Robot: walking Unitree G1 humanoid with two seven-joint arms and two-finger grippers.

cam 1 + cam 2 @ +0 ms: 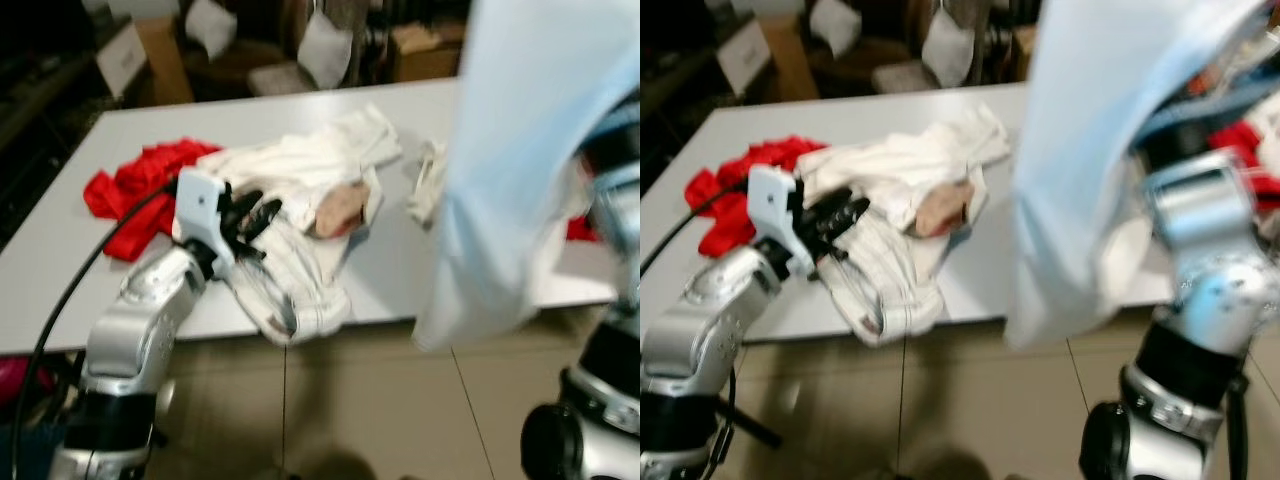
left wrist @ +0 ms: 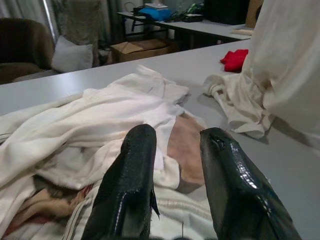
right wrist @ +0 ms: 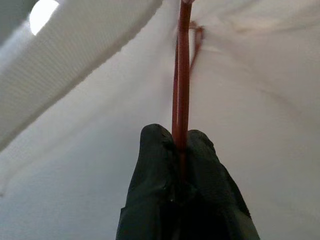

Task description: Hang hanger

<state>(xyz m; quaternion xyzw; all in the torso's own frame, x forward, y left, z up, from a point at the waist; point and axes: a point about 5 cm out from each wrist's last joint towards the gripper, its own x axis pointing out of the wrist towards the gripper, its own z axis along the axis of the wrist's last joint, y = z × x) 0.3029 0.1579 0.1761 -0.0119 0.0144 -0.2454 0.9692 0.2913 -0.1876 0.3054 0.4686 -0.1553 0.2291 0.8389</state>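
My right gripper (image 3: 175, 136) is shut on a thin red hanger (image 3: 183, 70), which runs up between the fingers into pale fabric. A light blue garment (image 1: 520, 150) hangs from it at the right, in front of my right arm (image 1: 1200, 220), and drapes below the table's front edge. My left gripper (image 1: 250, 215) is open, low over a heap of white clothes (image 1: 300, 170) on the grey table (image 1: 60, 290). In the left wrist view its fingers (image 2: 140, 165) stand apart over the white fabric with nothing between them.
A red cloth (image 1: 140, 190) lies at the table's left, and a small cream cloth (image 1: 428, 180) lies right of the heap. Another red piece (image 2: 235, 59) lies further along the table. Cardboard boxes (image 1: 150, 55) and clutter stand behind it. Tiled floor (image 1: 350, 400) lies in front.
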